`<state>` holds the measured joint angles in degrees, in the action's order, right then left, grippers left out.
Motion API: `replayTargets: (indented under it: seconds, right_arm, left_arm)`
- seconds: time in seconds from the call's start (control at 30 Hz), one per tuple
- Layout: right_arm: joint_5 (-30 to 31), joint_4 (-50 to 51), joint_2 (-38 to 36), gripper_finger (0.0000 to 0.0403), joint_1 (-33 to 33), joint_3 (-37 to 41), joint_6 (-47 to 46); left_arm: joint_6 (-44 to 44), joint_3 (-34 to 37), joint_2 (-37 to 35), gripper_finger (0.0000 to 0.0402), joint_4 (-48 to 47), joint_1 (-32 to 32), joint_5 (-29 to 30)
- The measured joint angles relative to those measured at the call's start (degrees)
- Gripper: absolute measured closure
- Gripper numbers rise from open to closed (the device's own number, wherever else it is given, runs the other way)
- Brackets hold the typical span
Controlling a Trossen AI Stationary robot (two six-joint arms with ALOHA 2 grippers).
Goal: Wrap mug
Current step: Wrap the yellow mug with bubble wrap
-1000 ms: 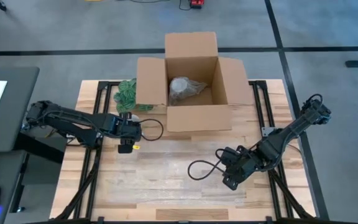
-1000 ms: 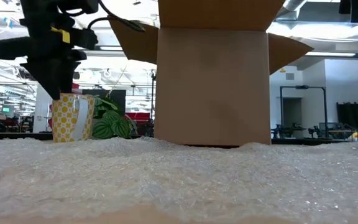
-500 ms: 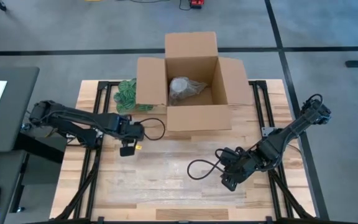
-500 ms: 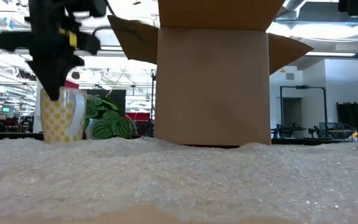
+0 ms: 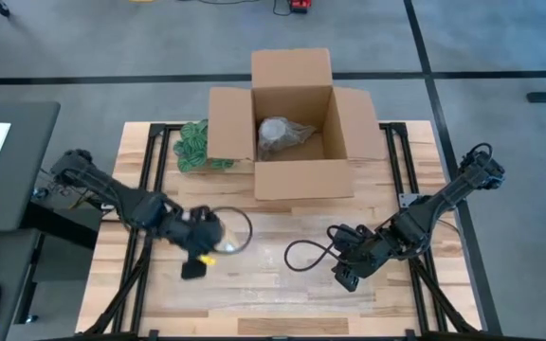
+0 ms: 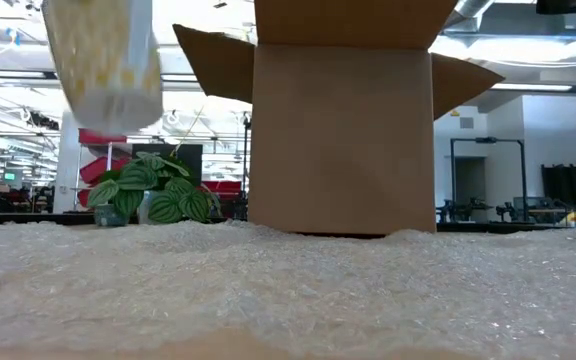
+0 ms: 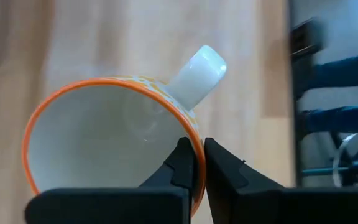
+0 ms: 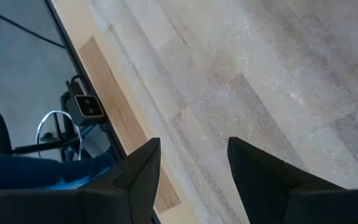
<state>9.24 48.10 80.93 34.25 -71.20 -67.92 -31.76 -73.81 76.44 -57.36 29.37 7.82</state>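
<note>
The mug is yellow-patterned with an orange rim and a white handle. It hangs high above the bubble wrap sheet, which covers the table's near part. My left gripper is shut on it, over the table's near left. My right gripper stands open and high at the near right, with nothing between its fingers. My left gripper pinches the mug's wall at the rim, just beside the handle, one finger inside the mug and one outside. The fingers come from above, pointing down. The mug hangs below them, mouth up, lifted clear of the bubble wrap.
An open cardboard box stands at the far middle with a wrapped bundle inside. A green plant sits left of the box. A black cable loops in the air beside my right gripper.
My left gripper has gone up and toward the table's near edge with the mug. The mug stood on the table beside the plant a second ago and now hangs clear, closer to the low camera.
</note>
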Motion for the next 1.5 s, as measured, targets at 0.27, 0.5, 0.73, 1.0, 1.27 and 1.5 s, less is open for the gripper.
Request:
replayTargets:
  seconds: [0.27, 0.5, 0.73, 1.0, 1.27, 1.5]
  right_arm:
    - [-0.01, -0.61, 0.02, 0.0239, -0.6, 0.0, -0.06]
    - [-0.21, -0.65, 0.02, 0.0251, 1.5, 0.0, -0.17]
    - [-0.31, -0.62, 0.02, 0.0258, 2.96, 0.0, 1.29]
    - [-0.07, -0.64, 0.02, 0.0261, 4.99, 0.02, 4.39]
    - [2.23, -0.84, 0.02, 0.0262, 7.31, 0.02, 4.96]
    - [4.03, -0.99, 0.02, 0.0262, 8.16, 0.02, 4.79]
  left_arm:
    - [-0.97, -13.33, 17.24, 0.0401, 2.09, 4.17, 4.78]
    - [-5.24, -25.15, 31.25, 0.0401, -3.67, 2.28, 5.61]
    - [-6.92, -37.63, 42.65, 0.0401, -11.52, -0.1, 5.57]
    - [-6.51, -45.03, 50.53, 0.0401, -15.09, -1.34, 0.34]
    - [-12.96, -45.78, 51.06, 0.0383, -15.03, -1.39, -0.01]
    - [-13.58, -45.8, 50.86, 0.0295, -13.9, -1.54, -0.99]
